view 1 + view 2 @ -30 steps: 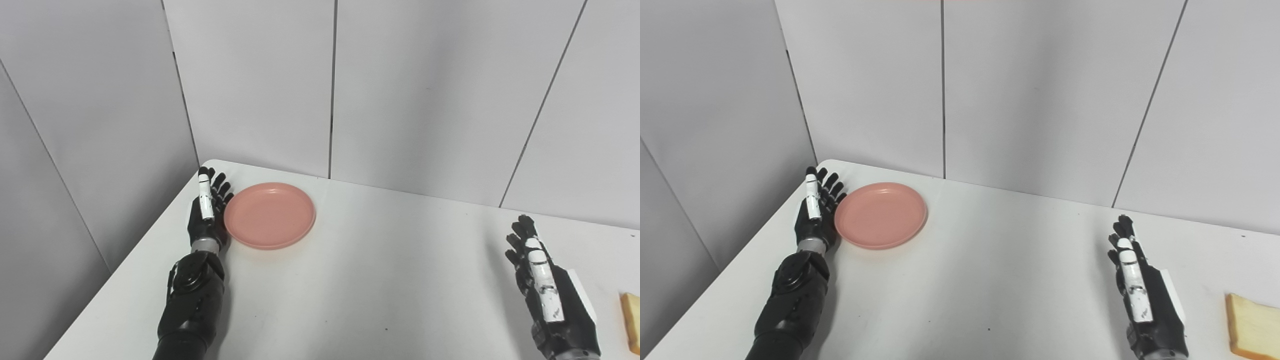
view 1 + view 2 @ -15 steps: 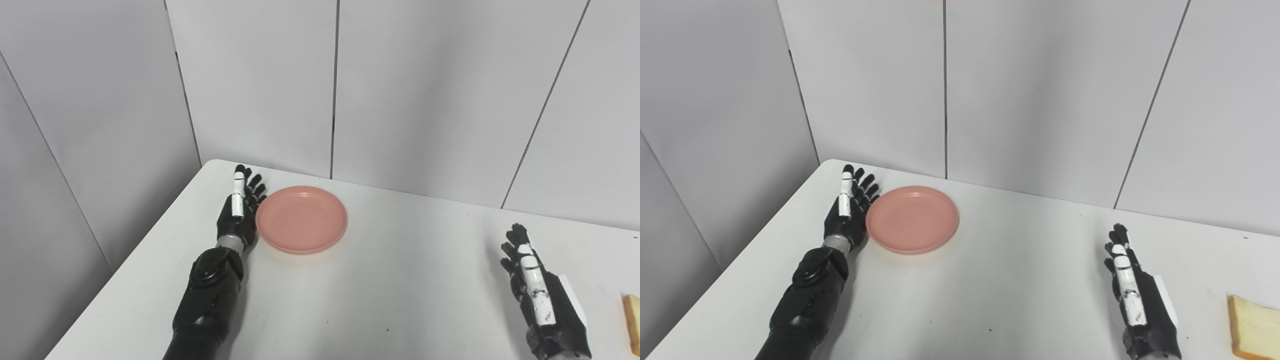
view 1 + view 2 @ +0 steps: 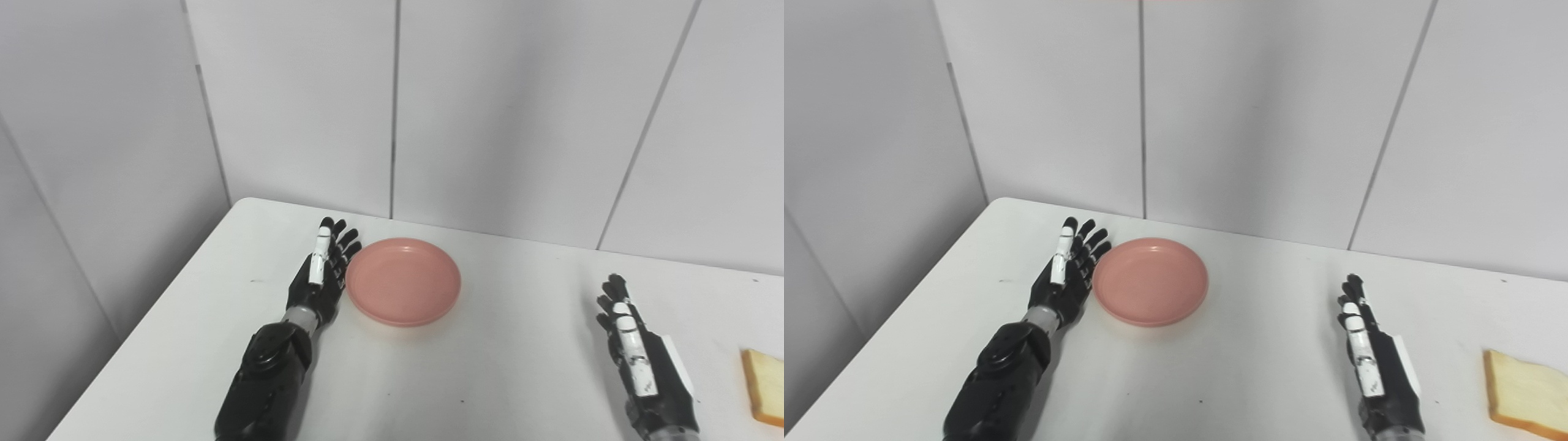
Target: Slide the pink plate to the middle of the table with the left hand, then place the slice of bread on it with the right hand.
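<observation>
A round, smooth pink plastic plate sits toward the white table's far left corner. The left hand stands edge-on against its left rim, fingers straight, holding nothing. The right hand hovers flat-fingered, empty. A square tan bread slice lies at the right edge.

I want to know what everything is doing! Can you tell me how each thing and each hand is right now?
Plate: empty, flat on the table, left of the middle.
Bread: flat on the table at the right edge, untouched.
Left hand: open, its side against the plate's left rim.
Right hand: open, holding nothing, apart from the bread.
</observation>
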`<control>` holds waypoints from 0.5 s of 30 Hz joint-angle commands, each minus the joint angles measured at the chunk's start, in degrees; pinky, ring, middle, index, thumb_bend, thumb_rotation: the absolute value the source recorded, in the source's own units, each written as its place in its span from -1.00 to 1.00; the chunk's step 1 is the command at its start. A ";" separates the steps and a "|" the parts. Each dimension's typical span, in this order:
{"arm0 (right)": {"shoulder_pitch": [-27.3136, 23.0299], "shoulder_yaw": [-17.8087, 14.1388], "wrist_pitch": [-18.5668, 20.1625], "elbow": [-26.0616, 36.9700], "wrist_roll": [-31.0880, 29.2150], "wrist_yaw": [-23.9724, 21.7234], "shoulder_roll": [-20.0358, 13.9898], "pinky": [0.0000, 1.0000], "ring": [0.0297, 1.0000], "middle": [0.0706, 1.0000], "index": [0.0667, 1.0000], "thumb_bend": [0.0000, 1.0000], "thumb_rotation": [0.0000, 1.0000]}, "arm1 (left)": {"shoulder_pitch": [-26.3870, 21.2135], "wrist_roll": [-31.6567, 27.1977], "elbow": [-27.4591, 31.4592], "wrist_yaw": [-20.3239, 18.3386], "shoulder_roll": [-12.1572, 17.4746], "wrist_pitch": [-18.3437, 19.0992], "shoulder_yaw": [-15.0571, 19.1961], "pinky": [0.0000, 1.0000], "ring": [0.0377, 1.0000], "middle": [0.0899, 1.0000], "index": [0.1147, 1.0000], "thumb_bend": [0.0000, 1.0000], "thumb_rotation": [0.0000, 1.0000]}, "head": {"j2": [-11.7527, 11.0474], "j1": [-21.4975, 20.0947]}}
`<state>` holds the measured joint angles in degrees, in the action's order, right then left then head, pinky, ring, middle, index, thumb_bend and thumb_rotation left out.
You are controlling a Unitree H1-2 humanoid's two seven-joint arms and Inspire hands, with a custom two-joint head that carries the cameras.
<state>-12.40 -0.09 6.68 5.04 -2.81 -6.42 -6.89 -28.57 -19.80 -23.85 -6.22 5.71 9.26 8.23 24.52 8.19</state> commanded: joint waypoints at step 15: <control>-2.05 1.13 -0.89 2.20 3.77 3.16 3.39 0.95 0.97 1.00 1.00 -0.59 1.00 | 5.00 2.04 17.57 -3.31 -2.13 9.94 -8.03 1.00 0.98 0.98 0.98 0.21 1.00 | 3.59 -10.76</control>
<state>-12.44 1.07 6.73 4.92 0.57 -3.84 -3.84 -22.14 -18.25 -9.27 -8.52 3.90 18.26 0.87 27.77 -2.29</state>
